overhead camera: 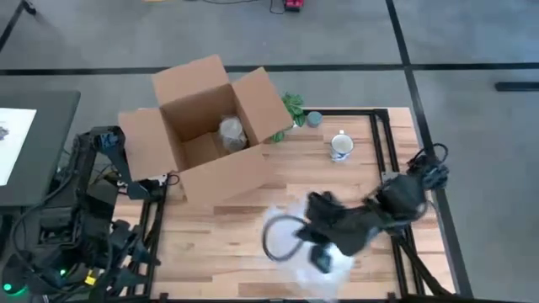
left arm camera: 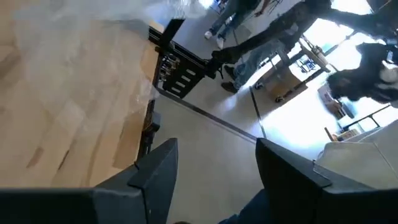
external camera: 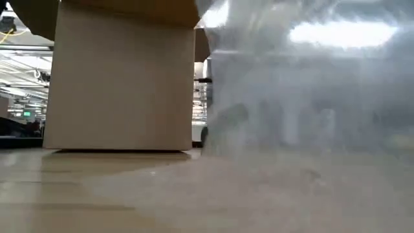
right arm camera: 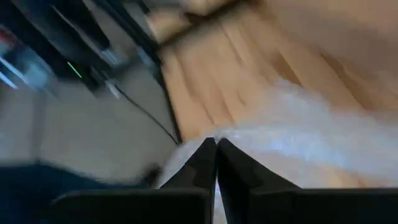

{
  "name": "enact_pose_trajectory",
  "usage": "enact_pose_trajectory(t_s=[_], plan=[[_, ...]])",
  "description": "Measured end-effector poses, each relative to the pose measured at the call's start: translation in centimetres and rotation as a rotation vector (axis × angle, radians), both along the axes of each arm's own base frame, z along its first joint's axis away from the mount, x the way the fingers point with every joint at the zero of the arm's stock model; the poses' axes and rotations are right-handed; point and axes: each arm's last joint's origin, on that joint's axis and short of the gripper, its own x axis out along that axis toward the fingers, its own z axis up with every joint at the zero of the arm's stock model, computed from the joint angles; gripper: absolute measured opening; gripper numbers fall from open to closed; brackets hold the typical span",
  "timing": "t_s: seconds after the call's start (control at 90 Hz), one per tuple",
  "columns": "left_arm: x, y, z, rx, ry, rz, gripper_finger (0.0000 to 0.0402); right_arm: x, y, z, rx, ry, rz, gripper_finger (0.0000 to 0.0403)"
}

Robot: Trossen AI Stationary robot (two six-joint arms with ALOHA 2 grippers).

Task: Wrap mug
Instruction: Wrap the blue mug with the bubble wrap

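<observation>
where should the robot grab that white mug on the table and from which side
Probably by the rim: the mug stands upright with its mouth open to the top, clear of the box. Come straight down, one finger inside and one outside. Its handle side can't be told.

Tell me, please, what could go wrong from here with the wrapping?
1. The right tool looks pinched on only an edge of the wrap; the thin sheet could slip free.
2. The mug stands apart from the wrap, near the table's far edge; a swinging arm or dragged wrap might tip it.
</observation>
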Motion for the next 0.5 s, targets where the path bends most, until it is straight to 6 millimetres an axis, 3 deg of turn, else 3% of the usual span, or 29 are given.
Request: enact_pose_trajectory(t_s=[0.2,0.378,0.5], plan=[[0.0,0.4,0.1,0.01,-0.02,0.025,0.0195,7.1,-0.1,1.6,0.138,-0.504,-0.044,0.0],[-0.1,0.9,0.5,0.006,-0.03,0.016,0.0195,10.6,-0.4,1.4,0.318,-0.785,-0.114,0.0],[-0.4,1.4,1.1,0.02,-0.045,-0.019,0.0195,11.8,-0.1,0.7,0.4,-0.914,-0.193,0.0]])
